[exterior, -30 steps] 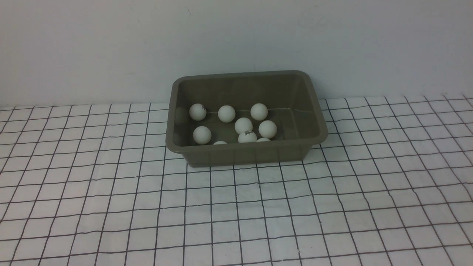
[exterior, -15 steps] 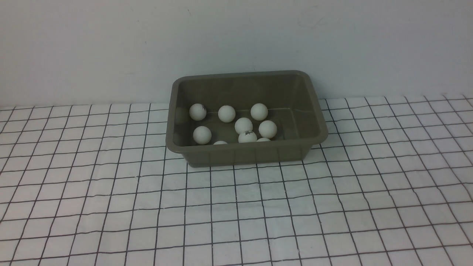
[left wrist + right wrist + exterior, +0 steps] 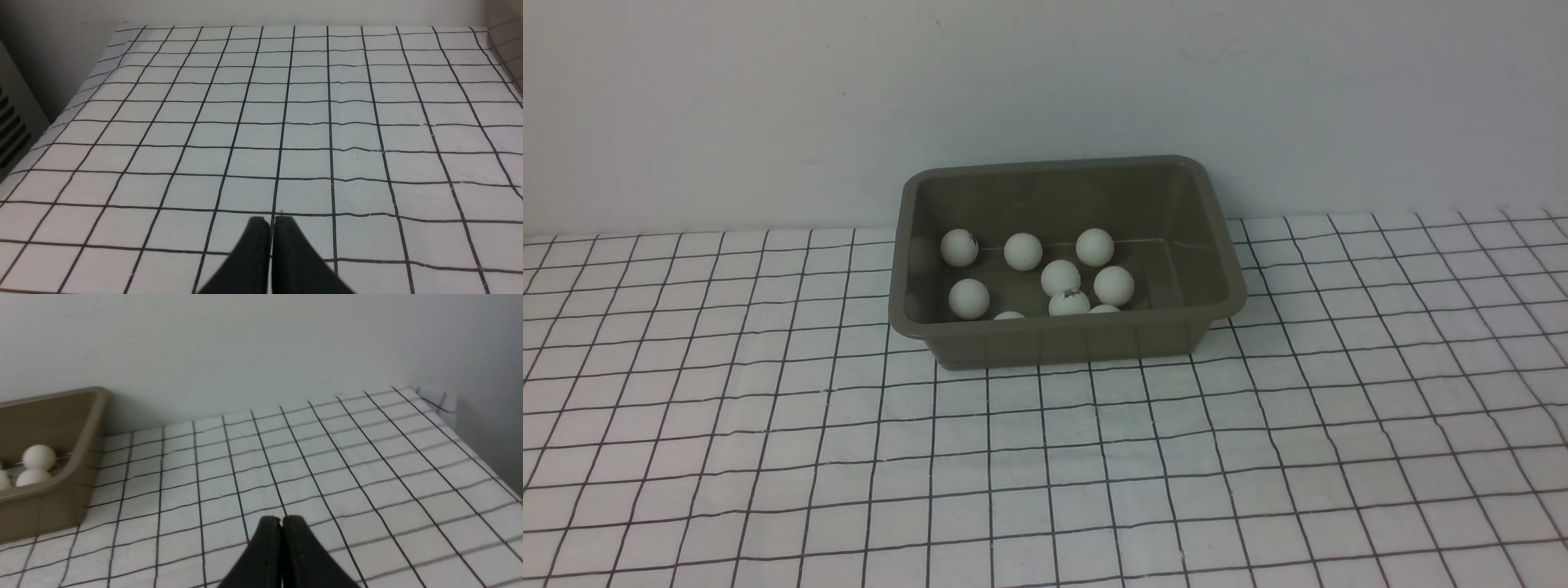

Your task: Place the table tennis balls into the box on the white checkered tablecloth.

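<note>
Your left tool [image 3: 271, 220] and right tool [image 3: 282, 520] are both clenched and hold nothing, well above the cloth [image 3: 1045, 474]. The balls [image 3: 1061, 278] sit in the box [image 3: 1054, 339], and none show outside, so the job looks done.

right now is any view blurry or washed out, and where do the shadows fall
Front view: sharp, evenly lit, soft shade inside the box around the balls. Left wrist view: cloth crisp, shut left gripper dark and slightly soft. Right wrist view: softer overall, shadow on the wall beside the box, right gripper shut.
</note>
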